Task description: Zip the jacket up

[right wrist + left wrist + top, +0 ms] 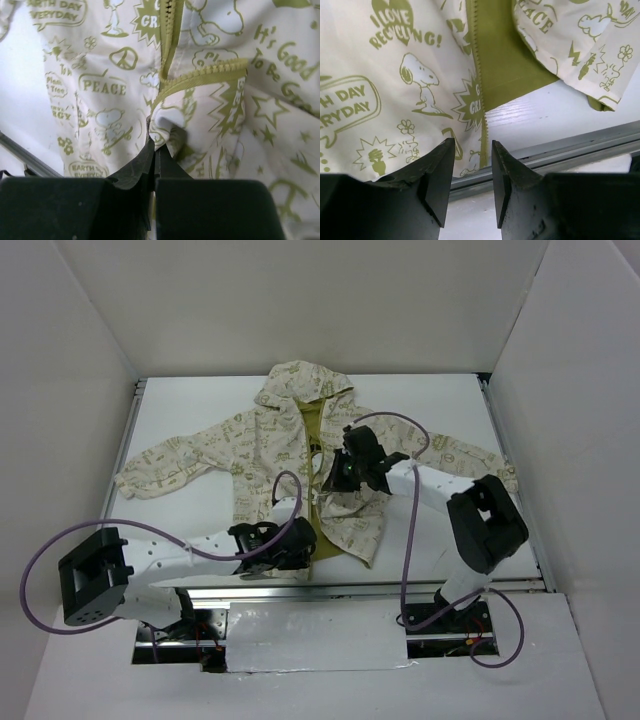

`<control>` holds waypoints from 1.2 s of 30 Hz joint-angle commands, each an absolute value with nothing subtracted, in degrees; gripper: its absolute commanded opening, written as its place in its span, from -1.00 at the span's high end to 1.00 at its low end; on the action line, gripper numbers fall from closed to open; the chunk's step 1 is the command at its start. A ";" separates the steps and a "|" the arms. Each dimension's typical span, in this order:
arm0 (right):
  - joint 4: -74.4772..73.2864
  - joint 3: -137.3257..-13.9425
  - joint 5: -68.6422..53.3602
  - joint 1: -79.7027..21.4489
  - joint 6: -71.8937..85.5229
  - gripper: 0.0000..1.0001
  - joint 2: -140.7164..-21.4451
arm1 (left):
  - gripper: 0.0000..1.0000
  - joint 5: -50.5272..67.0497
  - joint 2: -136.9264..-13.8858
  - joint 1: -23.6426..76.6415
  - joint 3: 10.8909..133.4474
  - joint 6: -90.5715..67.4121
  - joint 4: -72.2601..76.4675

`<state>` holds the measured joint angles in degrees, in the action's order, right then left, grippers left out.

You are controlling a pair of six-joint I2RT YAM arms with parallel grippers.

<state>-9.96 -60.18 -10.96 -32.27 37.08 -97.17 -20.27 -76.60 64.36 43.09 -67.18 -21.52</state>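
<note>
The left hand point(472, 150) is spread, with nothing between its fingers. It sits at the near hem of the jacket point(270, 440). The lower end of the zipper strip point(479, 75) lies right at the gap; I cannot tell if it touches. From there the strip runs straight away from the hand towards the hood point(305, 380), so its long axis is in line with this hand.

To the right of the strip the olive lining point(507, 60) shows. The other front panel lies apart beyond it, with bare bench point(560, 115) between, so the two halves are not joined at the hem.

The right hand point(154, 150) is pressed together, pinching a fold of jacket cloth beside the zipper teeth, about midway up the front.

The left hand is nearer the hem and looks best placed to hold it. The bench-edge rail point(570, 145) just below it leaves little room.
</note>
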 commanded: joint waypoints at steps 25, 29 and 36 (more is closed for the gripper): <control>-8.35 -51.86 -11.43 -32.52 32.78 1.00 -84.38 | -0.10 -20.57 -89.03 68.38 53.88 -61.87 -34.19; -8.17 -51.68 -11.51 -32.61 32.61 1.00 -84.11 | -0.06 -20.04 -90.44 68.55 53.70 -62.31 -34.54; -7.65 -51.59 -11.86 -32.61 32.69 1.00 -84.73 | -0.10 -18.90 -92.02 69.08 53.44 -62.14 -33.14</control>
